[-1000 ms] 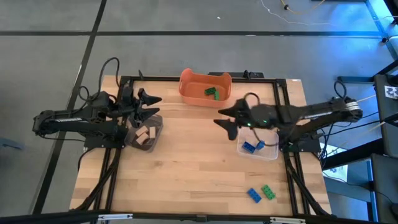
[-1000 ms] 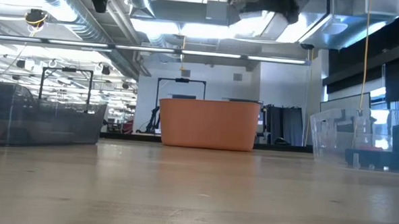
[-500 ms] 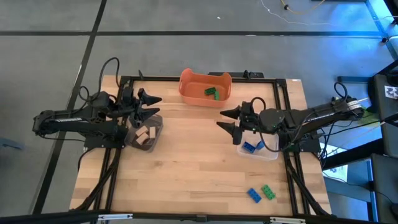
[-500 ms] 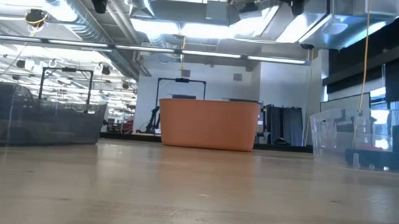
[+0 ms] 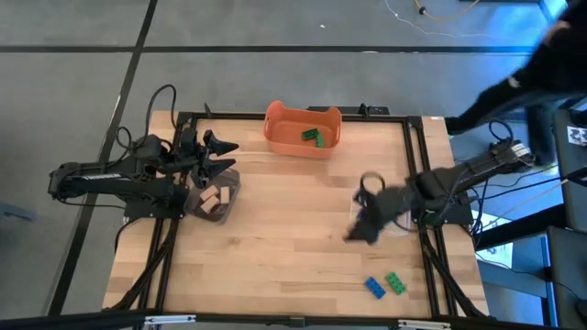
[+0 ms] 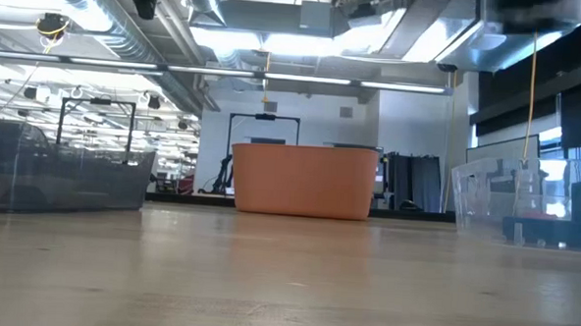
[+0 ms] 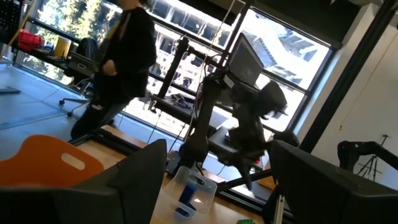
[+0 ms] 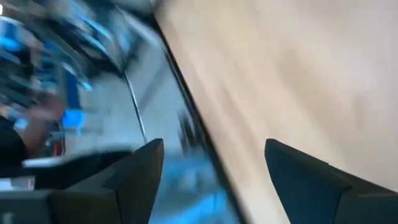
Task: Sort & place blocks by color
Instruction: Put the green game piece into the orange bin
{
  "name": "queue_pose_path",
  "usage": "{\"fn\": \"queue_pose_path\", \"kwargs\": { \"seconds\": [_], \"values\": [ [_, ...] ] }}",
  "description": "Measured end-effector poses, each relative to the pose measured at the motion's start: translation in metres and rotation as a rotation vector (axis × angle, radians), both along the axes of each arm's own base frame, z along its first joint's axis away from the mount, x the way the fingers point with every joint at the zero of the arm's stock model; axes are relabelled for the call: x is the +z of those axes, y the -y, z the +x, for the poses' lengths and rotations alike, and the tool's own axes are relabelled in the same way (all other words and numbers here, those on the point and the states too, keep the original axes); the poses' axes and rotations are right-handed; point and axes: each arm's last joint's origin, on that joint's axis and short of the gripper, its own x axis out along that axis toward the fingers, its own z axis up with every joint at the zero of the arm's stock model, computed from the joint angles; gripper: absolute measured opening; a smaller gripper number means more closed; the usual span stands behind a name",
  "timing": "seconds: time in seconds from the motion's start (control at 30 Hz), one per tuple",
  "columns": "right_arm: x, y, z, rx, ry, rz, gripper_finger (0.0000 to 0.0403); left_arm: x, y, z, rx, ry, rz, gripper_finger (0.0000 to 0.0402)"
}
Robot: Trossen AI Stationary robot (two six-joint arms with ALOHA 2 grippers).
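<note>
two loose blocks (image 5: 385, 284) on the table, one blue, one green; both pincers empty, wide.

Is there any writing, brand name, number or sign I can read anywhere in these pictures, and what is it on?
None can be read.
White tag at the right edge of the high view: dark square marks, perhaps a code pattern, no words or numbers.
Orange tub, clear bin, dark bin: no labels visible.
Blue block and green block near the table's front edge: no print visible.
Room behind, low view: no sign legible.
</note>
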Motion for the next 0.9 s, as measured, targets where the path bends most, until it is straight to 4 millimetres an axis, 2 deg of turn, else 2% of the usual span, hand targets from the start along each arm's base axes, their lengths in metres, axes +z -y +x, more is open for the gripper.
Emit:
{"fn": "queue_pose_path", "kwargs": {
  "seconds": [0.1, 0.33, 0.5, 0.63, 0.9],
  "values": [
    [-0.017, -0.028, -0.018, 0.006, -0.246, 0.108, 0.0281, 0.000, 0.000, 0.000, 0.000, 0.000, 0.000, 0.0283],
    [-0.071, -0.087, -0.058, -0.107, -0.724, 0.209, 0.0281, 0.000, 0.000, 0.000, 0.002, 0.005, 0.000, 0.0283],
    [-0.111, -0.111, -0.080, -0.163, -1.001, 0.181, 0.0281, 0.000, 0.000, 0.000, 0.014, 0.006, -0.003, 0.0283],
    [-0.129, -0.121, -0.085, -0.194, -1.081, 0.125, 0.0281, 0.000, 0.000, 0.000, 0.015, 0.006, -0.003, 0.0283],
    [-0.153, -0.128, -0.081, -0.226, -1.108, 0.052, 0.0281, 0.000, -0.001, 0.000, 0.019, 0.006, -0.004, 0.0282]
  ]
}}
